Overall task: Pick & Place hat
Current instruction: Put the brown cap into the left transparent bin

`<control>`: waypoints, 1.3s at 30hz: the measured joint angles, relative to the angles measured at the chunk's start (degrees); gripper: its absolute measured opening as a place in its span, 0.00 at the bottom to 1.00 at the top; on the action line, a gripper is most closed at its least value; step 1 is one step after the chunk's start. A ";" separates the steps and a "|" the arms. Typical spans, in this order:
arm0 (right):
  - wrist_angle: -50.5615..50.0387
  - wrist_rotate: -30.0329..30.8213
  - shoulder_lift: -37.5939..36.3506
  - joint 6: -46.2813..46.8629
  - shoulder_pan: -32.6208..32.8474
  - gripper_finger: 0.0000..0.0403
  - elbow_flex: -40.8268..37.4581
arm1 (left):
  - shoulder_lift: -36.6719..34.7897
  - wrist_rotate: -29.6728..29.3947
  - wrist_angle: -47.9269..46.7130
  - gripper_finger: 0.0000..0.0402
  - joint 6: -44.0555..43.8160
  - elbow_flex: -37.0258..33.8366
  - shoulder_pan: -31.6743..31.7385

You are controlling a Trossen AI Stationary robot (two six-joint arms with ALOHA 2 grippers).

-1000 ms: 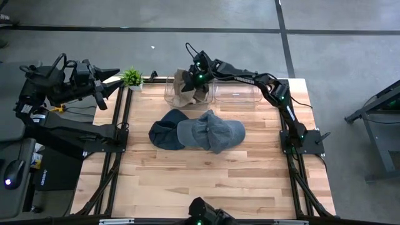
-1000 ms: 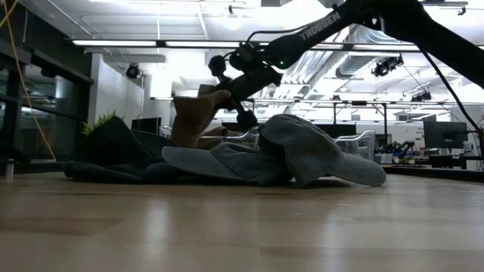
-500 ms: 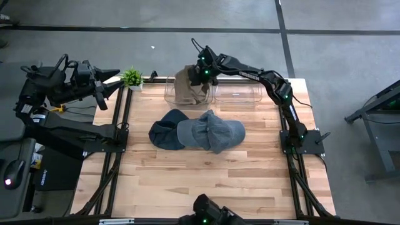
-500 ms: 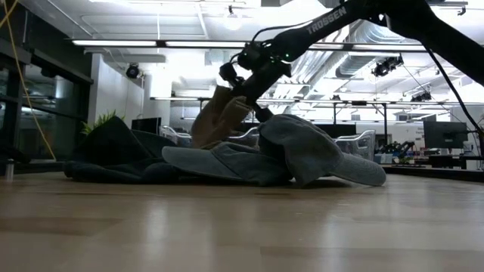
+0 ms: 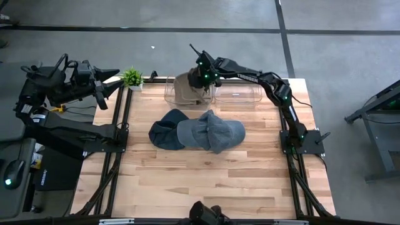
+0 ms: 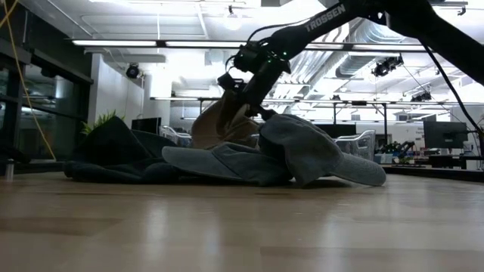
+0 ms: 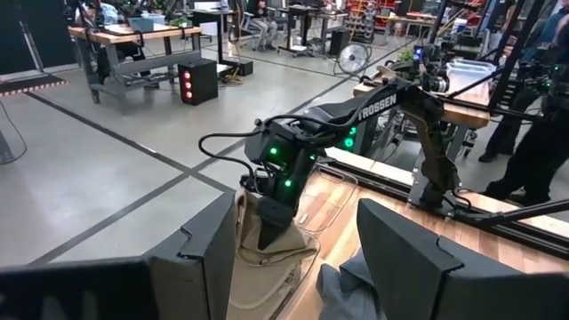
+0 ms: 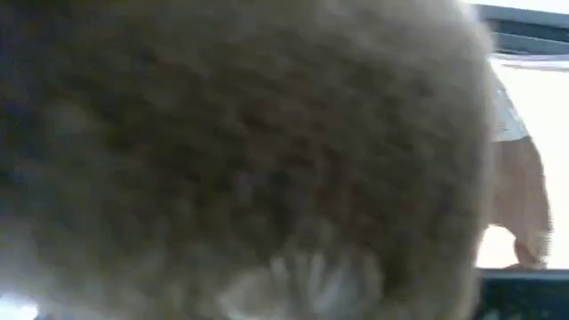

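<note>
A tan hat (image 5: 185,89) sits bunched in the left of two clear bins (image 5: 170,94) at the far edge of the wooden table (image 5: 206,181), with the right gripper (image 5: 201,87) pressed against its right side, directly above the bin. Whether the fingers clench the cloth or have let go cannot be told from any view. From overhead, the right arm reaches from its base at the table's right edge, far and leftward across the second clear bin (image 5: 236,94), its wrist bent down over the hat. At table height, the same arm slants down from the upper right and its gripper (image 6: 249,94) meets the tan hat (image 6: 223,125) from above; this level view partly hides the bins behind a blue-grey cap (image 6: 302,155) and a dark navy hat (image 6: 113,151) heaped at mid-table. The left wrist camera catches what the others do not: the gripper's dark tip (image 7: 271,227) pointing down against the tan fabric (image 7: 267,258), green lights glowing on the wrist above it. The right wrist camera is filled with blurred tan cloth (image 8: 249,151). The left arm waits off the table's far left corner, beside a small potted plant (image 5: 132,77), its gripper (image 5: 111,80) partly open, the two fingers (image 7: 191,258) well apart in its own camera.
</note>
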 joint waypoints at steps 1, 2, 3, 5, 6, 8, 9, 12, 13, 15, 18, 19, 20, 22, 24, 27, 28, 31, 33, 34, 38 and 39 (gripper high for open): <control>0.05 0.38 0.00 -0.23 0.37 0.00 0.00 | 0.00 0.00 0.01 0.48 0.00 0.00 0.00; -0.02 0.99 0.00 -0.47 0.71 0.00 0.00 | 0.00 -0.02 0.02 0.48 0.00 0.00 0.00; -0.15 2.15 0.00 -0.68 0.93 0.00 0.00 | 0.00 -0.02 0.02 0.48 0.00 0.00 0.00; -0.45 4.39 0.00 -0.61 1.36 0.00 0.00 | 0.00 -0.02 0.02 0.48 0.00 0.00 0.00; -0.41 5.33 0.02 -0.35 1.50 0.00 0.00 | 0.00 -0.02 0.02 0.48 0.00 0.00 0.00; -0.36 6.20 0.14 -0.21 1.49 0.00 0.00 | 0.00 -0.06 0.04 0.48 0.00 -0.01 0.00; -0.24 6.37 0.34 -0.11 1.49 0.00 0.00 | 0.00 -0.08 0.04 0.48 0.00 0.00 0.00; 0.61 5.66 1.36 0.38 1.64 0.00 0.00 | 0.02 -0.12 0.07 0.48 -0.01 -0.01 0.00; 1.06 5.24 1.59 0.39 1.67 0.00 0.00 | 0.02 -0.12 0.07 0.48 0.00 0.00 0.00; 0.89 6.04 2.12 0.41 1.95 0.00 -0.02 | 0.02 -0.13 0.07 0.48 0.00 0.00 -0.02; 0.96 7.43 2.33 1.28 2.02 0.00 -0.02 | 0.04 -0.13 0.07 0.48 0.00 0.00 0.00; 1.03 7.77 2.42 1.32 2.01 0.00 -0.02 | 0.04 -0.12 0.07 0.48 0.00 0.00 0.00; 1.23 8.16 2.61 1.33 1.98 0.00 -0.02 | 0.04 -0.12 0.08 0.48 -0.01 0.00 0.00; 1.57 7.87 2.74 1.11 1.94 0.00 -0.02 | 0.04 -0.11 0.09 0.48 0.00 0.00 -0.02; 2.15 6.93 2.82 0.56 1.86 0.01 -0.04 | 0.04 -0.11 0.07 0.48 0.00 0.00 -0.01; 3.85 6.67 2.82 -0.11 1.91 0.04 -0.04 | 0.04 -0.11 0.07 0.48 0.00 -0.01 0.00; 4.09 6.69 2.82 -0.72 1.91 0.07 -0.04 | 0.04 -0.11 0.07 0.48 0.00 0.00 -0.01; 4.41 6.16 2.82 -1.66 1.92 0.15 -0.04 | 0.04 -0.07 0.07 0.48 0.00 0.00 0.00; 4.86 4.97 2.82 -2.19 1.93 0.22 -0.04 | 0.04 -0.07 0.07 0.48 0.00 0.00 0.00; 5.41 4.20 2.82 -2.20 1.91 0.25 -0.04 | 0.04 -0.06 0.07 0.48 0.00 0.00 -0.01; 9.44 1.24 2.82 -2.21 1.88 0.37 0.10 | 0.04 -0.04 0.07 0.48 0.00 0.00 -0.02; 9.85 1.23 2.82 -2.23 1.97 0.39 0.13 | 0.04 -0.04 0.07 0.48 0.00 0.00 -0.02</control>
